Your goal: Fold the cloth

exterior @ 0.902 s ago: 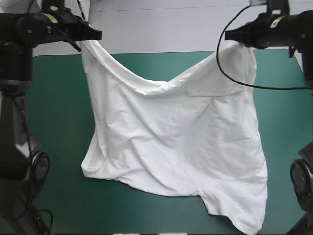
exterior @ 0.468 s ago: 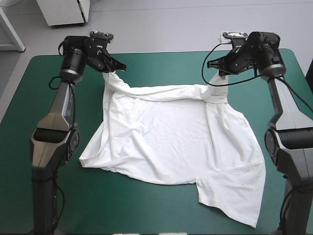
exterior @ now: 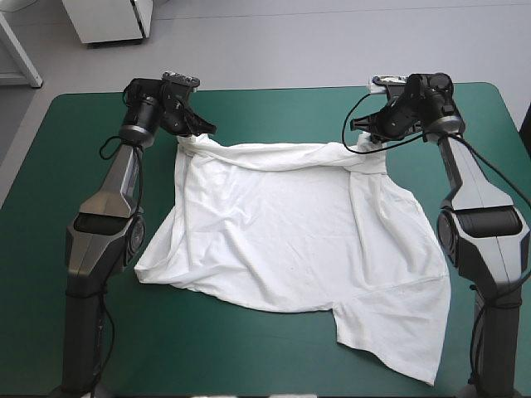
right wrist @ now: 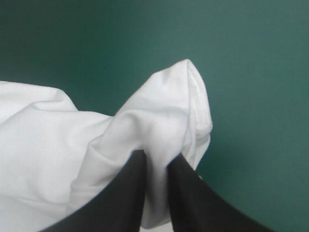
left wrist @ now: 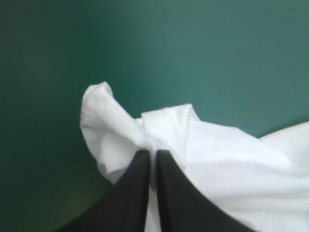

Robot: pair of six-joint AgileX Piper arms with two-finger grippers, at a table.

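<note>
right gripper [right wrist: 155, 157] pinched a bunched fold of the T-shirt [right wrist: 159, 121] | fingers nearly together | teal-green cover [right wrist: 241, 58] beyond

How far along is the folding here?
Done: the T-shirt lies spread on the table, rumpled. In hand: the left pincer and right pincer each clamp a far corner. To do: every fold; none shows yet.

You have bare teal-green cover [exterior: 207, 348] down the left side and across the near-left corner, while the spread T-shirt [exterior: 290, 232] fills the middle and reaches almost to the near edge at the right.
</note>
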